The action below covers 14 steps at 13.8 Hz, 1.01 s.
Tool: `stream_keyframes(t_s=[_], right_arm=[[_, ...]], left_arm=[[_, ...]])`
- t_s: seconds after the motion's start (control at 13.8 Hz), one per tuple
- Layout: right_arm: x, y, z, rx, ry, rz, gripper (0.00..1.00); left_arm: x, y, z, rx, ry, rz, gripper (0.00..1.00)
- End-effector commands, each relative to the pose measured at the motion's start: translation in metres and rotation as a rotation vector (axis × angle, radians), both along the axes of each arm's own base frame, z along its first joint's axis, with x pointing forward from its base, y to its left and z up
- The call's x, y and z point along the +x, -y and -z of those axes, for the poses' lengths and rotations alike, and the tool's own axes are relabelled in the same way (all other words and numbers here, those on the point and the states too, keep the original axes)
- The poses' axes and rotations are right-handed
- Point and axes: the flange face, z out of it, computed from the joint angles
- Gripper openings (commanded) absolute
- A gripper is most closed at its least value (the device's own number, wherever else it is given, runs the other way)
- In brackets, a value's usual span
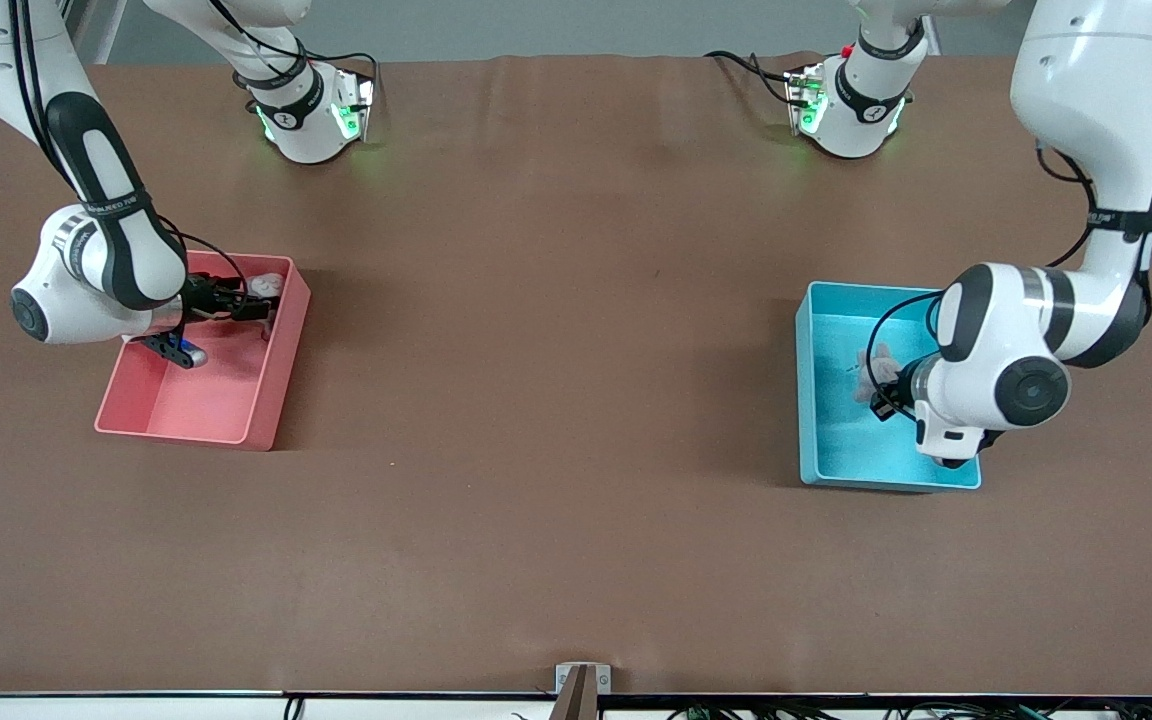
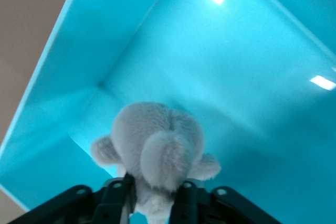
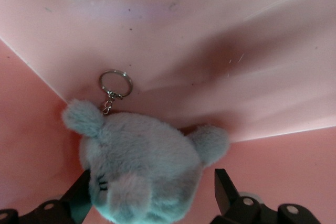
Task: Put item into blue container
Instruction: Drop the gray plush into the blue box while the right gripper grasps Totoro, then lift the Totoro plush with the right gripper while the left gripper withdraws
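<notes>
The blue container (image 1: pixel 804 400) stands toward the left arm's end of the table. My left gripper (image 1: pixel 888 400) is over it, shut on a grey plush toy (image 1: pixel 876 372). In the left wrist view the black fingers (image 2: pixel 116 198) press the toy (image 2: pixel 157 145) from both sides, well above the container's floor (image 2: pixel 236 77). My right gripper (image 1: pixel 261 300) is inside the pink bin (image 1: pixel 266 410), open, its fingers (image 3: pixel 223 187) on either side of a second grey plush toy (image 3: pixel 142 166) with a metal key ring (image 3: pixel 115 83). That toy lies against the bin's wall.
The pink bin stands toward the right arm's end of the table. The brown table top (image 1: pixel 556 400) stretches between the two bins. Both arm bases (image 1: pixel 311 110) stand along the table's edge farthest from the front camera.
</notes>
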Motion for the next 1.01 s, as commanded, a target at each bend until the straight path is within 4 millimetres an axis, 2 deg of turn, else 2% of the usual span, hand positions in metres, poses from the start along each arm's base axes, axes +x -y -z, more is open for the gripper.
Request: stream_keyframes(t_s=[0.0,0.07,0.14,0.22,0.29,0.51,0.58,0.65,0.8,0.94], right_arm=[[0.001,0.002,0.003,0.029,-0.002,-0.003,0.55],[0.003,0.002,0.001,0.031,0.002,-0.007,0.36],[0.006,0.004,-0.002,0.034,0.002,-0.006,0.23],[0.009,0.007,-0.006,0.038,0.003,-0.005,0.14],[0.013,0.008,-0.01,0.042,0.004,-0.006,0.06],[0.032,0.01,-0.025,0.026,0.041,-0.027,0.01],[0.042,0.013,-0.035,0.024,0.055,-0.032,0.01],[0.053,0.016,-0.049,0.021,0.061,-0.051,0.01],[0.082,0.024,-0.093,-0.019,0.061,-0.107,0.0],[0.102,0.016,-0.128,-0.056,0.037,-0.064,0.0]], left_arm=[[0.005,-0.006,-0.006,0.044,0.02,0.044,1.0],[0.006,-0.005,-0.018,0.046,0.03,0.044,1.0],[0.006,-0.002,-0.037,0.047,0.057,0.041,1.0],[0.005,0.007,-0.052,0.047,0.07,0.051,1.0],[0.005,0.025,-0.068,0.041,0.092,0.069,1.0],[0.012,0.079,-0.111,0.003,0.146,0.065,1.0],[0.011,0.1,-0.116,-0.021,0.159,0.038,1.0],[0.007,0.124,-0.122,-0.05,0.166,0.022,1.0],[0.006,0.159,-0.124,-0.118,0.164,-0.007,1.0],[0.005,0.196,-0.124,-0.175,0.159,-0.076,1.0]])
